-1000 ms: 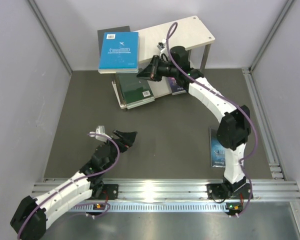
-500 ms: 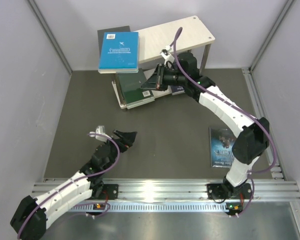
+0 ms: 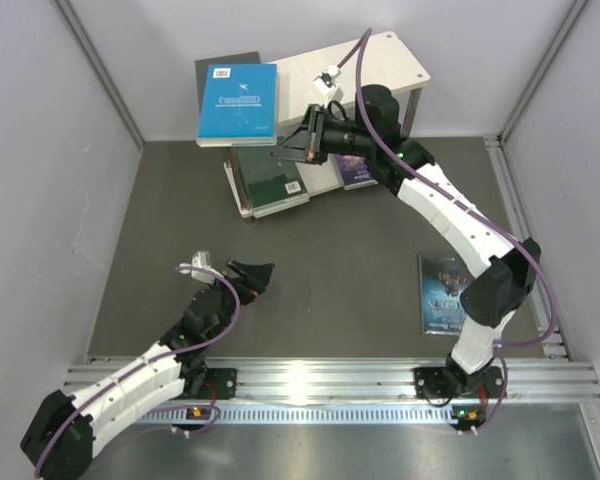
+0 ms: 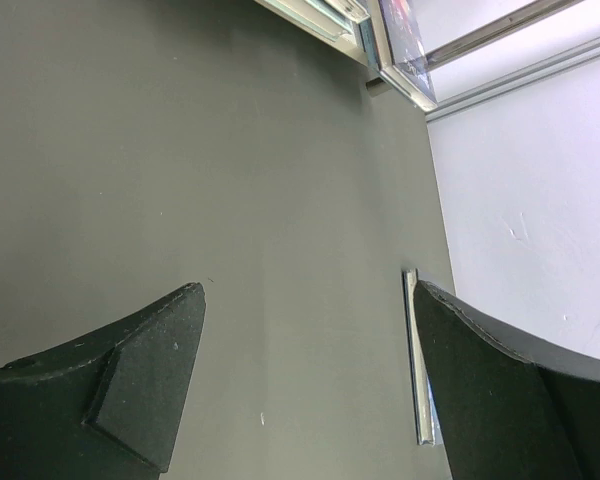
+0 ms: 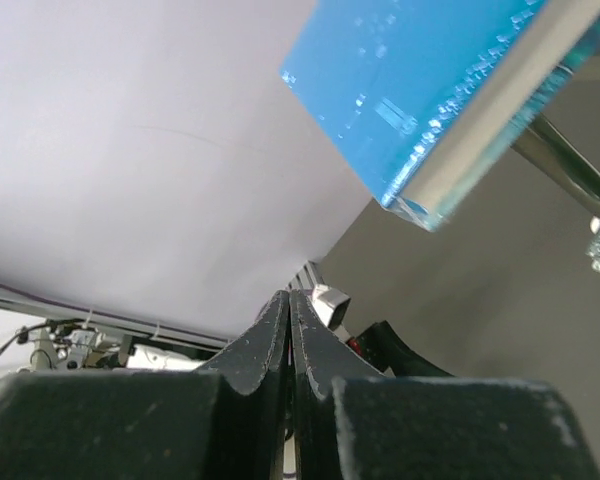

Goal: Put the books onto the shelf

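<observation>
The shelf point(image 3: 372, 58) stands at the back of the table. A bright blue book point(image 3: 238, 100) lies on its left end, overhanging, on top of a black book point(image 3: 227, 60). On the lower board lie a dark green book point(image 3: 270, 182) and a dark blue one point(image 3: 359, 173). A starry book point(image 3: 441, 293) lies flat on the table at the right. My right gripper point(image 3: 278, 150) is shut and empty, its tips just below the blue book's point(image 5: 410, 70) front edge. The left gripper point(image 3: 259, 274) hangs open over the bare table, with nothing between its fingers point(image 4: 145, 375).
Grey walls close in the table on three sides. A metal rail point(image 3: 310, 375) runs along the near edge. In the left wrist view the starry book's edge point(image 4: 419, 360) shows beside the right finger, and the shelf's lower board point(image 4: 325, 18) shows at the top.
My right arm has stretched out, its wrist swinging back and to the right while the shut tips have risen close to the blue book's front edge. The left arm and the books have not moved.
</observation>
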Robot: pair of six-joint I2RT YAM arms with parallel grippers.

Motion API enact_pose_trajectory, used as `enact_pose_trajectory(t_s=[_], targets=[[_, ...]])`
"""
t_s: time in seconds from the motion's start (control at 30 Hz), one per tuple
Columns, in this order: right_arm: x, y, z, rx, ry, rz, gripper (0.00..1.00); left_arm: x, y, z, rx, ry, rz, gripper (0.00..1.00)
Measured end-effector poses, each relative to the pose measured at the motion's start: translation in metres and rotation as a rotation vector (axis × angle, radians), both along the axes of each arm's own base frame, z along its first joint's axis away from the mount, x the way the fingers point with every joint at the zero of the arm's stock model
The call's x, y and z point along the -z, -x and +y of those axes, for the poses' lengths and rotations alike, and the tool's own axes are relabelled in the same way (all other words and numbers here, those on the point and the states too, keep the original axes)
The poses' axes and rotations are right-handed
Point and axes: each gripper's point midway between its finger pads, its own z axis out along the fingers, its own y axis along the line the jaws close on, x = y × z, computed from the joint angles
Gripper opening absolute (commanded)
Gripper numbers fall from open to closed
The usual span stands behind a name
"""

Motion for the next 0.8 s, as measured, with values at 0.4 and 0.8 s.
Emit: enact_pose_trajectory(t_s=[0.4, 0.8], targets=[[0.023, -0.015, 0.022, -0.015, 0.022, 0.053, 0.00, -0.001, 0.000, 0.000, 0.000, 0.002, -0.003, 0.90], [0.046, -0.039, 0.031, 0.031, 0.047, 0.103, 0.00, -0.006, 0.000, 0.000, 0.000, 0.014, -0.018, 0.90]])
